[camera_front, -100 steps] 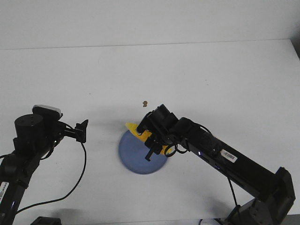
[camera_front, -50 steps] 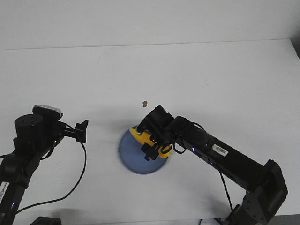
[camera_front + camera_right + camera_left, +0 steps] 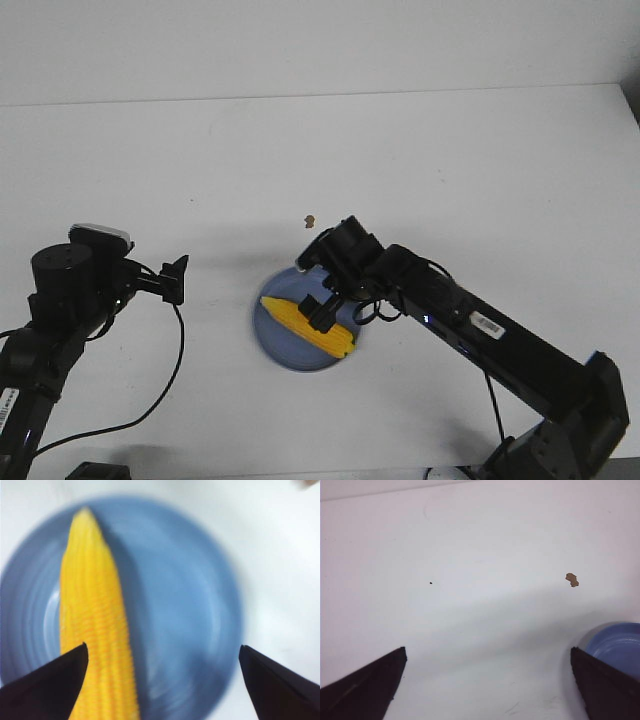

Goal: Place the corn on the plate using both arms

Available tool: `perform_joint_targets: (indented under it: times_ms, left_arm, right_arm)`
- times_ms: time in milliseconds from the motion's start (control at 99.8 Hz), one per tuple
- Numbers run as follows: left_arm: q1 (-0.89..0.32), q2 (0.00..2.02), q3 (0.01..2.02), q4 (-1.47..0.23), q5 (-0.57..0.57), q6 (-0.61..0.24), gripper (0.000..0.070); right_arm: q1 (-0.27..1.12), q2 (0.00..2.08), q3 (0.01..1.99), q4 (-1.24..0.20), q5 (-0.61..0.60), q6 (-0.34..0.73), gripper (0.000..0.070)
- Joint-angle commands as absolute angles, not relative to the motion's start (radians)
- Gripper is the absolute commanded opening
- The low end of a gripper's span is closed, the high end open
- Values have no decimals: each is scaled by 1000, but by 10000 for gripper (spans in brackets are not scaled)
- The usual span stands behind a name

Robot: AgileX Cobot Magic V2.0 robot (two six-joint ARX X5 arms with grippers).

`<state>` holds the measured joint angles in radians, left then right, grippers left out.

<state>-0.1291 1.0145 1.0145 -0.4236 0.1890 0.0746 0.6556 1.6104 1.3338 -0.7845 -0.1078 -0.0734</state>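
Bright yellow ribbed corn cob [image 3: 308, 325] is seen lying flat on round periwinkle-blue plate [image 3: 280, 345], long axis diagonal, pointed tip toward robot's left. Right black gripper [image 3: 318, 312] is spread wide above it, holding nothing. Left black gripper [image 3: 487, 680], also wide, empty. Small brown speck [image 3: 572, 579] is shown clearest by left wrist view

The corn [image 3: 308, 326] is now released by the right gripper [image 3: 322, 308] and lies flat on the plate [image 3: 280, 350]; the jaws are opened above it.
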Motion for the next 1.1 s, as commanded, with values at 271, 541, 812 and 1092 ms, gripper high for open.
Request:
perform_joint_targets:
  times_ms: [271, 541, 812, 1092]
  left_arm:
    - [-131, 1025, 1027, -418, 191, 47, 700]
    - [-131, 1023, 1027, -417, 191, 37, 700]
    - [-130, 968, 1026, -417, 191, 31, 700]
    - [-130, 806, 960, -395, 179, 14, 700]
  right_arm:
    - [448, 1300, 1348, -700, 17, -26, 631]
    - [239, 1010, 1298, -681, 20, -34, 631]
    - [96, 670, 993, -556, -15, -57, 631]
    - [82, 354, 682, -441, -78, -5, 631]
